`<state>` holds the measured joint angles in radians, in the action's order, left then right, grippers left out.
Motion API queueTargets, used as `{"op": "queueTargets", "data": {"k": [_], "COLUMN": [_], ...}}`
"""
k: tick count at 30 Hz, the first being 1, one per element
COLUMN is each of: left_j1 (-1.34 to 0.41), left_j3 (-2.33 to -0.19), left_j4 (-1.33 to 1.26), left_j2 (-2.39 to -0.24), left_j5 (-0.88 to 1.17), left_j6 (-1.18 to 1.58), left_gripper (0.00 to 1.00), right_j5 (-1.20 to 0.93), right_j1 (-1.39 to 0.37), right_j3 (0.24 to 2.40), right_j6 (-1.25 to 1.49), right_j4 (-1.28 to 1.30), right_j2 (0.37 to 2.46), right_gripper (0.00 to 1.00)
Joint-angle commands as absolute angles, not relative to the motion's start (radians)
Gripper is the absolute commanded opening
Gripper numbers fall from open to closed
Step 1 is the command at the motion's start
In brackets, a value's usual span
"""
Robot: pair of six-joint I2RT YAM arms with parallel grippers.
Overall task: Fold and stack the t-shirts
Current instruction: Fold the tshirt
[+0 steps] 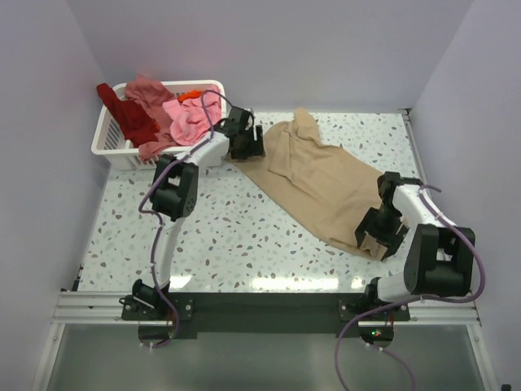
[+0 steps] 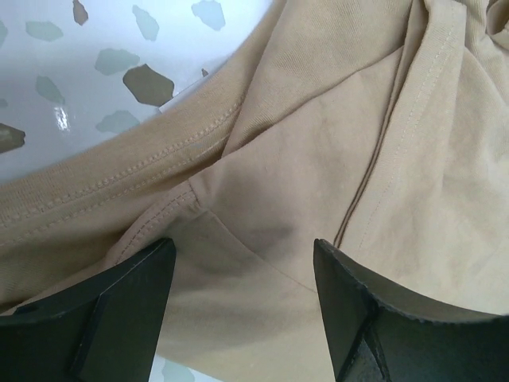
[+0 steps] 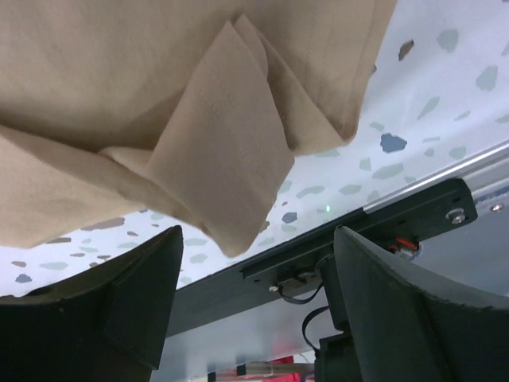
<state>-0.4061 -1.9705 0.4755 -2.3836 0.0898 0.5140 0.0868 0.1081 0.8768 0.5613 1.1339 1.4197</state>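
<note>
The tan t-shirt (image 1: 321, 183) lay spread slantwise across the tabletop (image 1: 203, 236), near the white basket (image 1: 110, 145) heaped with pink and red shirts (image 1: 175, 122). The left jaws stood open over its far-left edge, with seamed cloth under the gap and nothing pinched. The right jaws gaped wide at its near-right hem, a folded corner (image 3: 223, 143) lying between them, ungripped.

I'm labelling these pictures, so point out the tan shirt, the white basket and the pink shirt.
tan shirt (image 1: 326, 183), top view, middle of its body.
white basket (image 1: 110, 141), top view, left slatted wall.
pink shirt (image 1: 189, 120), top view, bunched middle.
</note>
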Motion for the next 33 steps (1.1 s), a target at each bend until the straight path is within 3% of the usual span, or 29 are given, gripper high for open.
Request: {"op": "queueTargets", "data": {"k": [1, 5, 6, 8, 9, 12, 18, 21, 25, 29, 30, 33], "left_j1": [-0.387, -0.379, -0.376, -0.368, -0.368, -0.361, -0.338, -0.331, -0.33, -0.33, -0.33, -0.331], "left_j3": [-1.98, -2.019, -2.026, -2.057, -2.069, -2.101, -2.125, -2.128, -2.132, -2.132, -2.132, -2.129], "left_j4": [0.466, 0.482, 0.483, 0.489, 0.497, 0.5, 0.503, 0.502, 0.497, 0.494, 0.492, 0.491], "left_j2": [-2.444, -2.462, -2.47, -2.488, -2.494, -2.511, -2.517, -2.517, -2.516, -2.505, -2.503, -2.49], "left_j5": [0.066, 0.029, 0.026, 0.02, 0.017, 0.006, 0.002, 0.002, 0.003, 0.003, 0.003, 0.003], "left_j6": [0.525, 0.534, 0.538, 0.541, 0.54, 0.528, 0.511, 0.5, 0.492, 0.492, 0.491, 0.491], "left_gripper": [0.75, 0.75, 0.75, 0.75, 0.75, 0.75, 0.75, 0.75, 0.75, 0.75, 0.75, 0.76], "right_j5": [0.119, 0.152, 0.153, 0.158, 0.158, 0.164, 0.207, 0.239, 0.299, 0.328, 0.324, 0.281], "right_j1": [0.114, 0.114, 0.114, 0.114, 0.114, 0.115, 0.124, 0.126, 0.126, 0.126, 0.126, 0.126], "right_j3": [0.925, 0.997, 1.005, 1.025, 1.029, 1.049, 1.141, 1.215, 1.314, 1.394, 1.4, 1.387], "right_j6": [0.537, 0.512, 0.508, 0.503, 0.502, 0.494, 0.476, 0.463, 0.445, 0.425, 0.417, 0.414], "right_j4": [1.1, 1.115, 1.118, 1.123, 1.123, 1.124, 1.123, 1.126, 1.146, 1.17, 1.184, 1.213], "right_j2": [1.448, 1.48, 1.488, 1.497, 1.502, 1.515, 1.565, 1.618, 1.666, 1.672, 1.663, 1.62], "right_gripper": [0.75, 0.48, 0.36, 0.23, 0.11, 0.0, 0.0, 0.08, 0.23, 0.48, 0.61, 0.65]}}
